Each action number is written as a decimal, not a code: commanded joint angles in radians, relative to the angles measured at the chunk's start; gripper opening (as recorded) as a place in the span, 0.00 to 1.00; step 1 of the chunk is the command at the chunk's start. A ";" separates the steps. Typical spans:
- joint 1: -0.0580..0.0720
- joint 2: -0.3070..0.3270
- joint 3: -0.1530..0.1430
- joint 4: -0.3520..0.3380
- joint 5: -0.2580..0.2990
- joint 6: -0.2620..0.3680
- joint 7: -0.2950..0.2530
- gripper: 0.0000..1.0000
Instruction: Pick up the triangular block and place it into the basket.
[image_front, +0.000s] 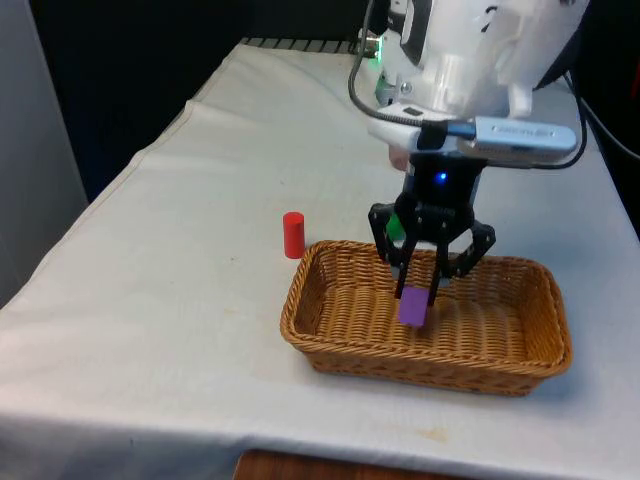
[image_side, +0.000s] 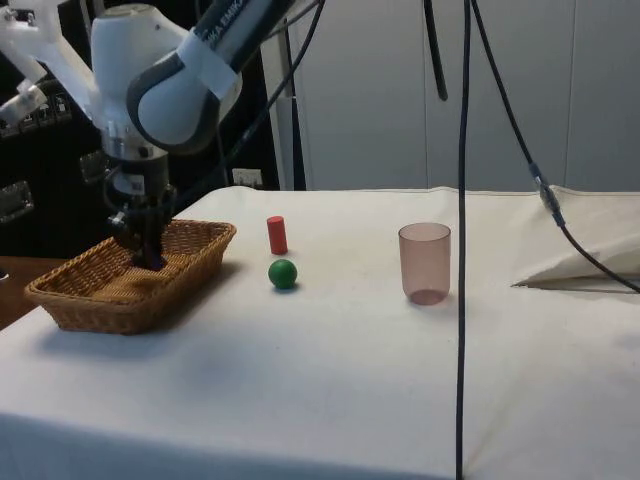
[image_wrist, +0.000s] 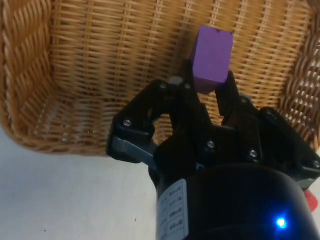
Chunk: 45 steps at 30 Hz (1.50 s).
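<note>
**Purple block held low inside the basket**

My gripper is down inside the wicker basket, its fingers clamped on the purple block; in the wrist view the block sticks out past my fingertips above the woven floor; whether it touches the floor I cannot tell; from the side my gripper sits within the basket. A red cylinder stands upright just beside the basket; a green ball lies near it; a translucent pink cup stands well apart.
</note>
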<state>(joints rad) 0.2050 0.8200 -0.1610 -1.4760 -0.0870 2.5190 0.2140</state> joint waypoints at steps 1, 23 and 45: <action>-0.001 0.004 0.000 -0.001 0.001 0.003 0.000 0.33; -0.006 -0.017 0.008 -0.031 0.016 0.035 -0.005 0.97; 0.006 -0.138 0.000 -0.096 0.009 -0.023 -0.001 1.00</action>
<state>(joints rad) 0.2110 0.6820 -0.1610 -1.5720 -0.0780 2.4960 0.2130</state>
